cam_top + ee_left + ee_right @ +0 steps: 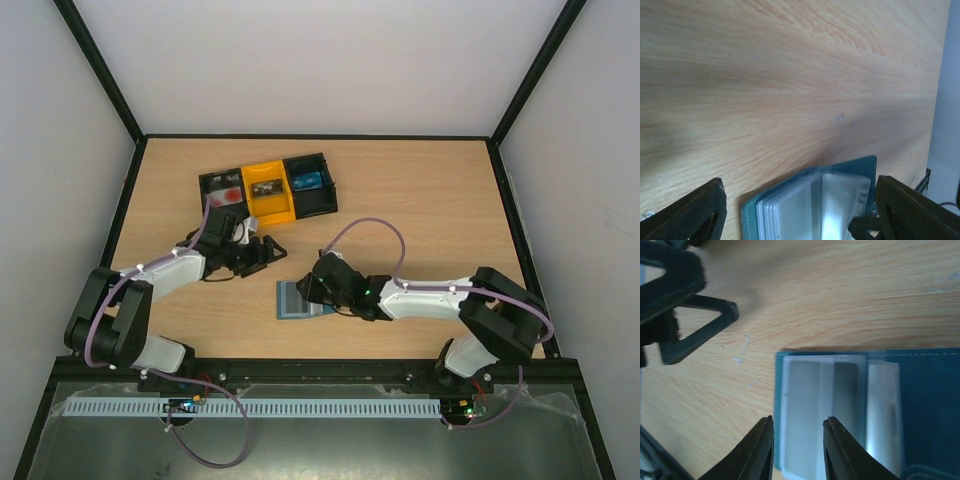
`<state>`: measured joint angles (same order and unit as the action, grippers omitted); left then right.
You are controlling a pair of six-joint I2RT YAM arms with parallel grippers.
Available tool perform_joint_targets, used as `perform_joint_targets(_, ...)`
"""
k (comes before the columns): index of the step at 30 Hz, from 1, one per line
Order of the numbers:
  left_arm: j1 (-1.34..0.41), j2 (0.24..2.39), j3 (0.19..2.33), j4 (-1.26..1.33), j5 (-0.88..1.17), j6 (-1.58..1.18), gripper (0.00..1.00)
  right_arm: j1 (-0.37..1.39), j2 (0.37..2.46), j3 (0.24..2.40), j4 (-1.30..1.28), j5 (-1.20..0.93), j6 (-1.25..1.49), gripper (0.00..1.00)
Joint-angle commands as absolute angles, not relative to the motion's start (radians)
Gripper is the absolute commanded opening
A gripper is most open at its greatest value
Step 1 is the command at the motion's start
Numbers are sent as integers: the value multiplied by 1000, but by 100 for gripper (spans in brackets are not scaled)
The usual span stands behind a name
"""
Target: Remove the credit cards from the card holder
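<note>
The card holder (pixel 290 300) lies open on the table (pixel 430 200). Right gripper (pixel 797 450) hovers over its clear sleeves (pixel 805 405), fingers (pixel 760 452) narrowly parted, empty; left gripper (pixel 799 200) hangs just beside it, spread wide, empty. Pinch one edge squarely (credit cards hardly show, perhaps tucked inside).

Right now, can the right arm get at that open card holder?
Probably yes: the right gripper hangs open right over the card holder, nothing between them, and the left gripper stands off to one side.
</note>
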<state>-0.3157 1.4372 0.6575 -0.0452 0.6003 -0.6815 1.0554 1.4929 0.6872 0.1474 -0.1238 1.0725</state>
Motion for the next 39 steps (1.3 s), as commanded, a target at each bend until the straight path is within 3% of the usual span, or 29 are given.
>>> perform_joint_targets(1, -315, 1415, 601, 9, 670, -685, 81, 1061, 1556, 709, 148, -82, 1044, 28)
perform_joint_targets(14, -330, 1398, 545, 86, 723, -733, 79, 1061, 1604, 635, 171, -34, 1038, 15)
perform_joint_targets(23, -430, 1417, 539, 197, 760, -832, 86, 1060, 1617, 565, 239, -42, 1041, 5)
perform_joint_targets(39, -497, 1395, 530, 195, 654, -868, 87, 1061, 1515, 517, 270, -49, 1034, 5)
